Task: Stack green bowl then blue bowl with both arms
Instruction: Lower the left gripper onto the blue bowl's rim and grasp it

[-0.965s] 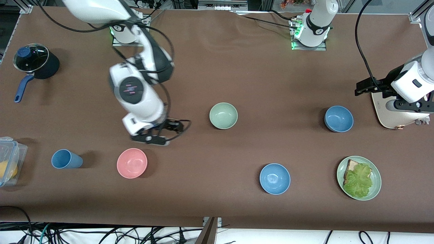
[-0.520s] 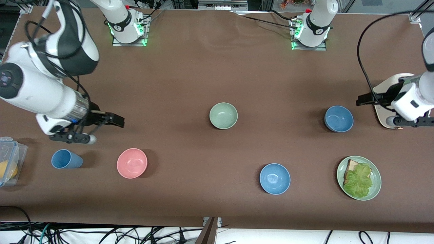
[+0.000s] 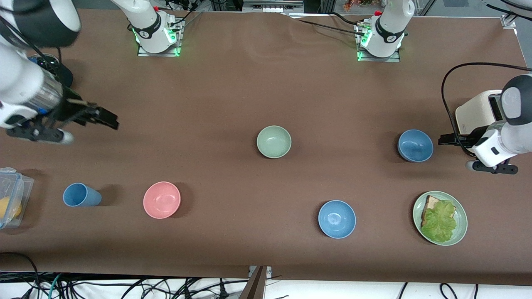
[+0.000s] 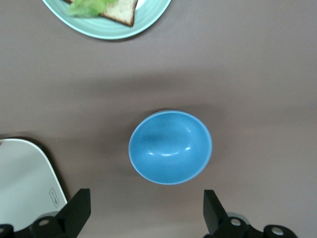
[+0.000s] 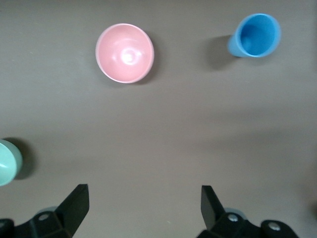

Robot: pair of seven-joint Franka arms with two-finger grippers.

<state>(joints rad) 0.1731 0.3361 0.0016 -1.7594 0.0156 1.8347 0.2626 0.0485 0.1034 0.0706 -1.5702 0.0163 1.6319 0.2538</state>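
Both tools are spread wide and carry nothing. The left tool (image 3: pixel 444 139) hangs beside the blue bowl (image 3: pixel 415 145), probably lining up a grab; the right tool (image 3: pixel 109 120) waits over bare table (image 3: pixel 232 91). Mid-table, the green bowl (image 3: pixel 274 141) sits untouched.

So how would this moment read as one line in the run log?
left gripper: open, over blue bowl | right gripper: open, over bare table | green bowl: untouched | stack: not started

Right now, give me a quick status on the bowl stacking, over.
Left gripper open beside a blue bowl. Right gripper open, near the pot, holding nothing. Green bowl alone mid-table, nothing stacked. Nothing in the way.
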